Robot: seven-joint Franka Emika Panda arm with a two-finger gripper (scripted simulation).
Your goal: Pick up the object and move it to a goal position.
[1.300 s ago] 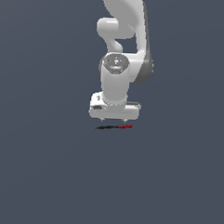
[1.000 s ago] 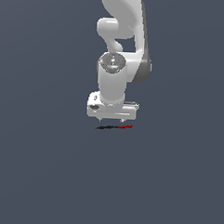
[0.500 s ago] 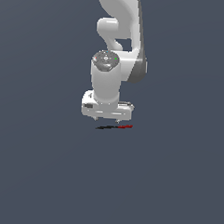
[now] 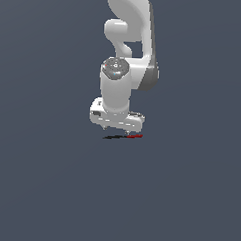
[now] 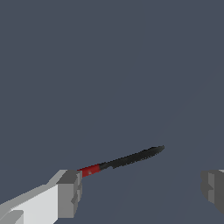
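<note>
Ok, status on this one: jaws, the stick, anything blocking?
Gripper open, low over the floor. Red-and-black stick lying flat, ungrasped, between the jaws. Nothing blocking.

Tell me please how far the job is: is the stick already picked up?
Not yet. Done: the gripper is above the stick, jaws open, one finger beside the red half. In hand: lining up for the grasp; the stick lies flat on the floor, not clamped. Left: close on it, lift, and carry it to the goal, which I cannot see.
</note>
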